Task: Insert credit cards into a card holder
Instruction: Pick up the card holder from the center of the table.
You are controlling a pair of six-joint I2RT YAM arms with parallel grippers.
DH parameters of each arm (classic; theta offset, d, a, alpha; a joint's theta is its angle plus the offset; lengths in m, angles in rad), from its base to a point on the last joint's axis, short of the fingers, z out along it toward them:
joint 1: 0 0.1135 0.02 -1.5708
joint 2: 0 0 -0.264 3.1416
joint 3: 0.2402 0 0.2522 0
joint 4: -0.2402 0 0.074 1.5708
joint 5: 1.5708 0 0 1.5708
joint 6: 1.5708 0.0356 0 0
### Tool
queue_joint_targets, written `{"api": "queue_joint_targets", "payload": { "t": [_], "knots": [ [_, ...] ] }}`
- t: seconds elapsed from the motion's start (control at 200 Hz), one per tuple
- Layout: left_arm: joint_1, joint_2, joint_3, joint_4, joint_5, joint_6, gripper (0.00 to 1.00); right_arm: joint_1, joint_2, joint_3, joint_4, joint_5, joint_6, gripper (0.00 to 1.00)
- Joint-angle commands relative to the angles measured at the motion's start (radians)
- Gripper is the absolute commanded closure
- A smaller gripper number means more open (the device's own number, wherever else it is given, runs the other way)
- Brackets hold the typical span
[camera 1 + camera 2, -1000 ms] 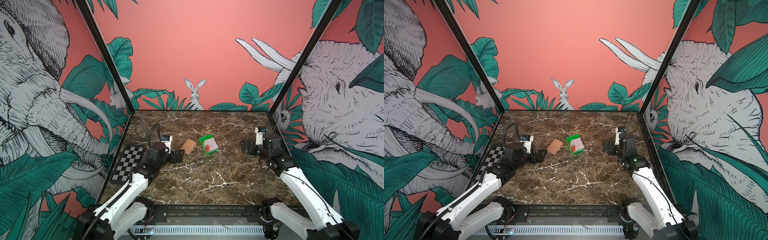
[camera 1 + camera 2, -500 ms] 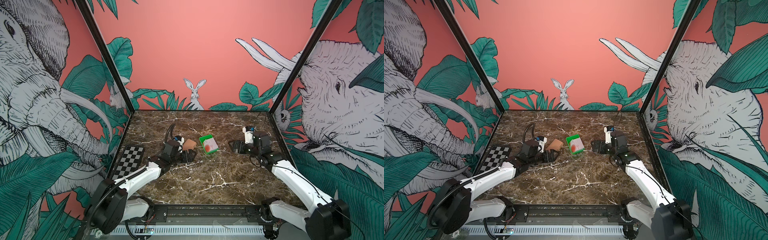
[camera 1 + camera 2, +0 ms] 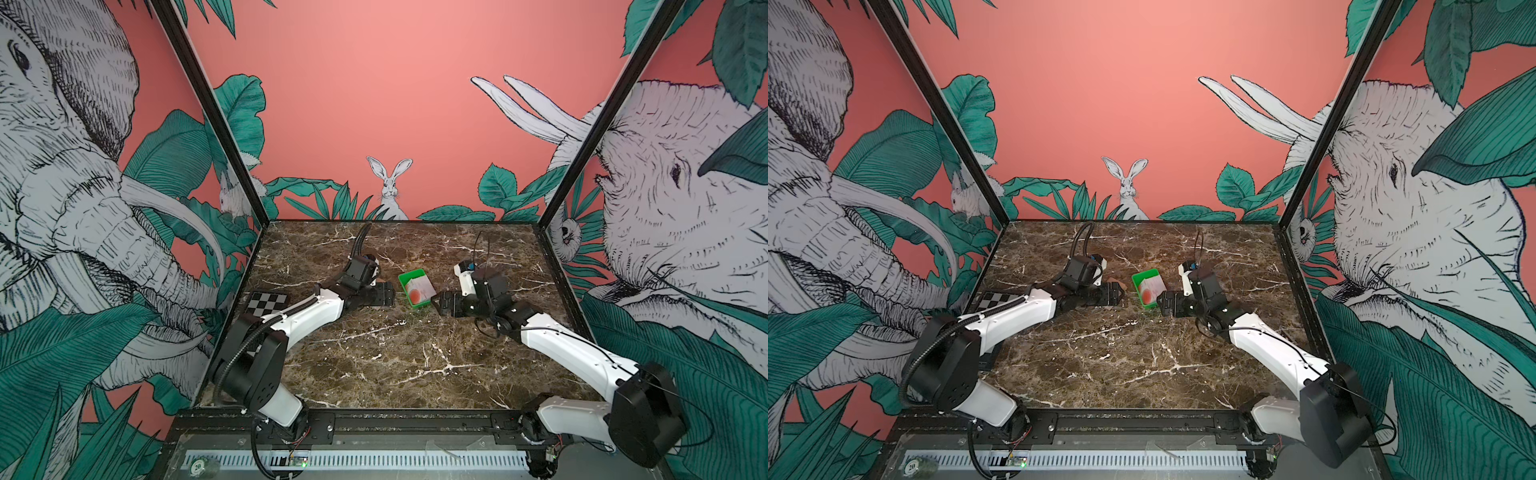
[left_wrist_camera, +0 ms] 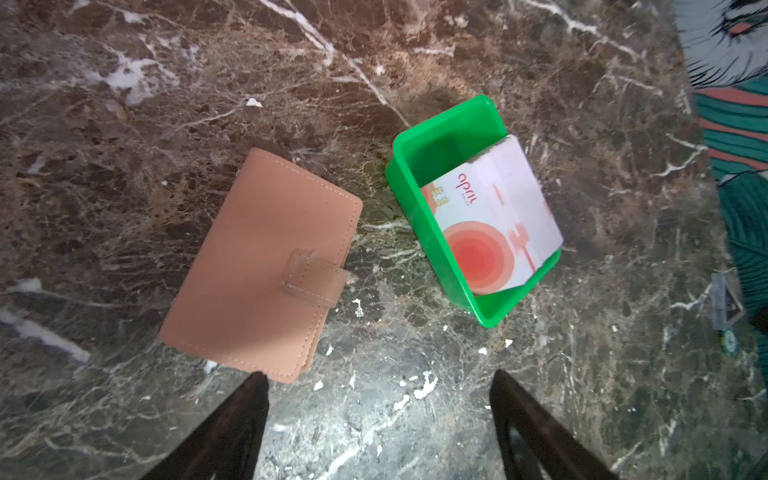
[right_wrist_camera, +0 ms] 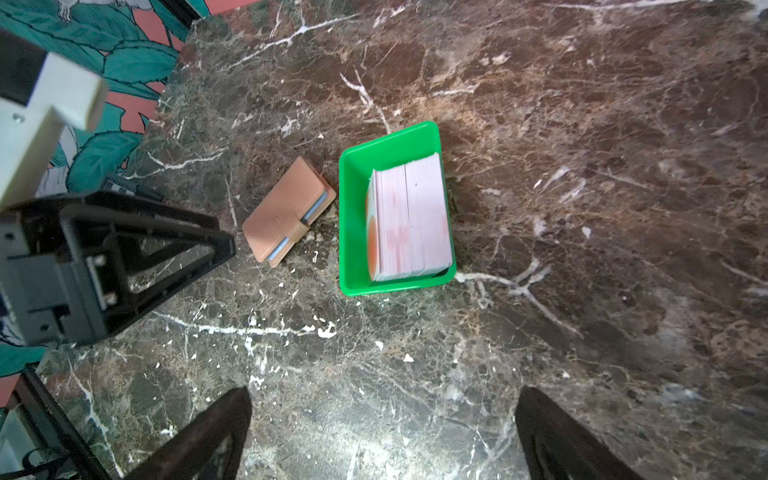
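The tan card holder (image 4: 257, 266) lies shut and flat on the marble, its strap fastened; in a top view only a sliver of the card holder (image 3: 1120, 286) shows past my left gripper. A stack of white credit cards (image 4: 490, 224) with a red-orange circle stands tilted in the green tray (image 4: 432, 141) beside it. The same cards (image 5: 411, 220) show edge-on in the right wrist view. My left gripper (image 4: 379, 374) is open, empty, just above the holder's near corner. My right gripper (image 5: 384, 390) is open and empty, a short way from the tray (image 3: 409, 276).
A black-and-white checkerboard (image 3: 266, 301) lies by the left wall under my left arm. Walls close in the table on the left, right and back. Bare marble (image 3: 395, 357) stretches from the tray to the front rail.
Both arms have reached inward. My left gripper travelled right until it covered the card holder in the top views, and its jaws narrowed slightly. My right gripper moved left, up to the tray.
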Motion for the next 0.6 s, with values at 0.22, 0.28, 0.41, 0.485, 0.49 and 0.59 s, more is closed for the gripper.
{"api": "queue_joint_targets", "payload": {
  "t": [0.22, 0.28, 0.41, 0.485, 0.49, 0.59],
  "knots": [
    [0.062, 0.165, 0.169, -0.212, -0.043, 0.247, 0.05, 0.037, -0.049, -0.05, -0.035, 0.07, 0.036, 0.02],
    [0.062, 0.192, 0.2, -0.242, -0.049, 0.277, 0.04, 0.037, -0.062, -0.052, -0.047, 0.068, 0.034, 0.02],
    [0.059, 0.207, 0.214, -0.237, -0.052, 0.309, 0.03, 0.04, -0.076, -0.052, -0.065, 0.083, 0.026, 0.02],
    [0.052, 0.218, 0.232, -0.251, -0.07, 0.326, 0.03, 0.04, -0.078, -0.05, -0.071, 0.097, 0.028, 0.02],
    [0.051, 0.219, 0.233, -0.253, -0.072, 0.327, 0.03, 0.04, -0.078, -0.05, -0.072, 0.099, 0.029, 0.02],
    [0.03, 0.238, 0.26, -0.282, -0.11, 0.353, 0.03, 0.041, -0.081, -0.046, -0.089, 0.124, 0.03, 0.02]
  ]
}}
